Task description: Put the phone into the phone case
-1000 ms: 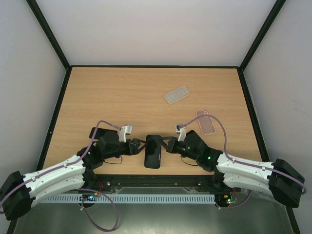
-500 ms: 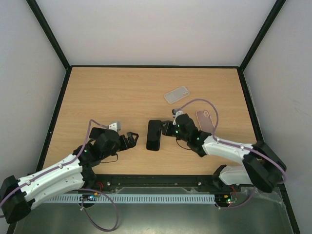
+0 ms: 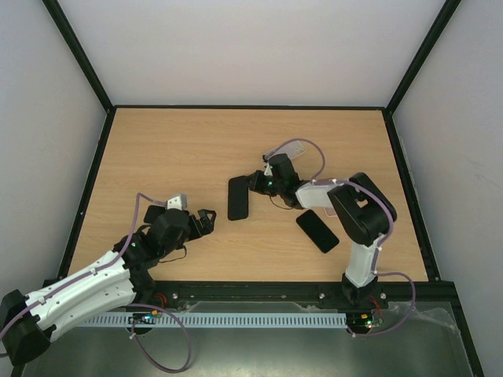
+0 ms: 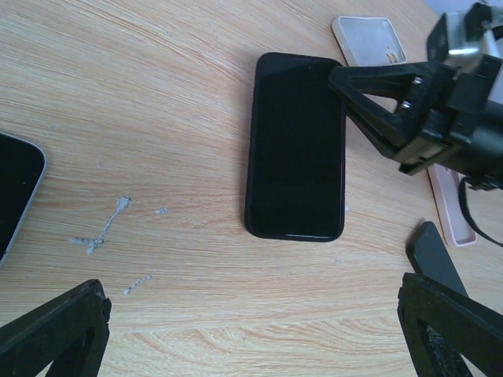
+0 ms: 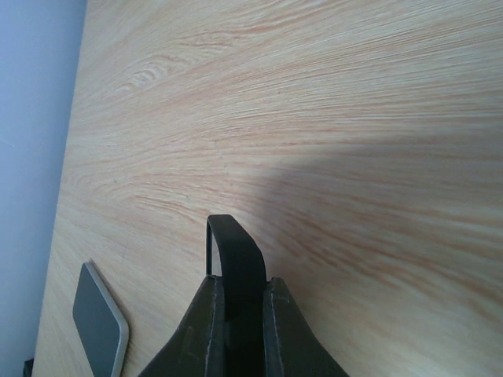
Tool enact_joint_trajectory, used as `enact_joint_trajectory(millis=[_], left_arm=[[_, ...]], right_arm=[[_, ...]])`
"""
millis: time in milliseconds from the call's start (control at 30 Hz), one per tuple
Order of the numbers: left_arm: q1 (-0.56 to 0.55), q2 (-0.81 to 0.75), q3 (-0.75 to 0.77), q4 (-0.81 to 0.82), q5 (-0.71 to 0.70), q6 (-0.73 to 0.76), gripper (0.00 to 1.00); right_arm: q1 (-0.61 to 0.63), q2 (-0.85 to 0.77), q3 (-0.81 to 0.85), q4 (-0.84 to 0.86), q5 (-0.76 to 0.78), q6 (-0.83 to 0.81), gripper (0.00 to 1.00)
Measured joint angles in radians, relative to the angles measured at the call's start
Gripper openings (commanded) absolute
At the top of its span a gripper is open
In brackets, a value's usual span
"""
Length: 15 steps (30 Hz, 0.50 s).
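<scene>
Clamping the phone (image 3: 238, 198) on the wooden table (image 3: 173, 149) is right end effector (image 3: 253, 183); left end effector (image 3: 207, 221) gapes empty.

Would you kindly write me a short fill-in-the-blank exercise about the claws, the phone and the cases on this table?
1. The phone pinched at its edge by the right claw is ___ in colour.
2. The left claw stands ___ and holds nothing.
3. Near the clear case, the other case is ___ in colour.
Missing words: black; open; pink.
</scene>
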Motion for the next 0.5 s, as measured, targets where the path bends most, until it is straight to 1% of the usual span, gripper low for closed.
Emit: enact_joint_trajectory(millis=[67,233,400,500], left_arm=[[0.003,-0.001,-0.005,0.006,0.002,0.001,0.99],[0.006,-0.003,-0.031,0.013,0.02,-0.002,0.99],[0.007,-0.003,-0.033,0.011,0.023,0.0,0.99],[0.008,-0.005,-0.033,0.01,0.032,0.006,0.99]], right_arm=[[-0.006,0.061,0.039,0.017,-0.027,0.01,0.1],[-0.024,0.154,0.079,0.058,-0.068,0.037,0.17],[-0.035,0.161,0.097,0.004,-0.047,0.029,0.37],[-0.039,0.155,0.114,-0.035,-0.024,0.015,0.53]])
